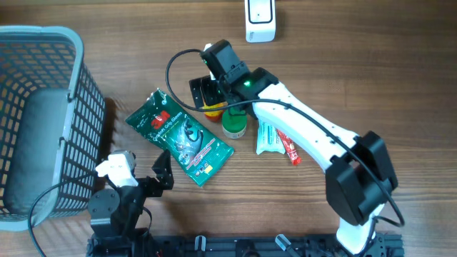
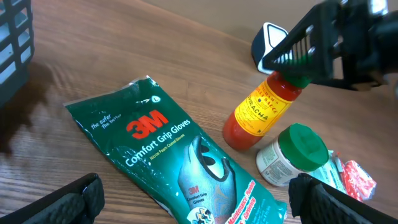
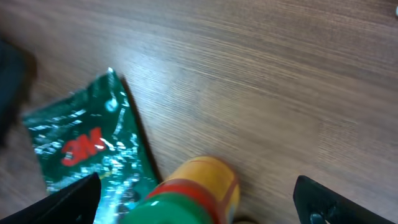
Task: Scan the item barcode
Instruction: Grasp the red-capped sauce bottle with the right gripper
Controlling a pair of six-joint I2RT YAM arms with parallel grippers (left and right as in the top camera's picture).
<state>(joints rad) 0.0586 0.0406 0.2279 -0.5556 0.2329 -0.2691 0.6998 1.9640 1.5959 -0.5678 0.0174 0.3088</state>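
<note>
A sriracha bottle [image 1: 212, 109] with a green cap stands on the wooden table beside a green 3M gloves packet [image 1: 180, 135]. My right gripper [image 1: 208, 91] hangs open over the bottle's cap end. In the right wrist view the bottle [image 3: 196, 186] sits between the spread jaws of the right gripper [image 3: 199, 202], which do not touch it. My left gripper [image 1: 161, 175] stands open by the packet's left edge, well above the table, with nothing in the left gripper [image 2: 198, 204]. The white barcode scanner [image 1: 260, 20] stands at the far edge.
A blue-grey wire basket [image 1: 43, 121] fills the left side. A green-lidded jar [image 1: 233, 125] and a toothpaste pack [image 1: 273, 140] lie just right of the bottle. The right arm [image 1: 314, 135] stretches across from the front right.
</note>
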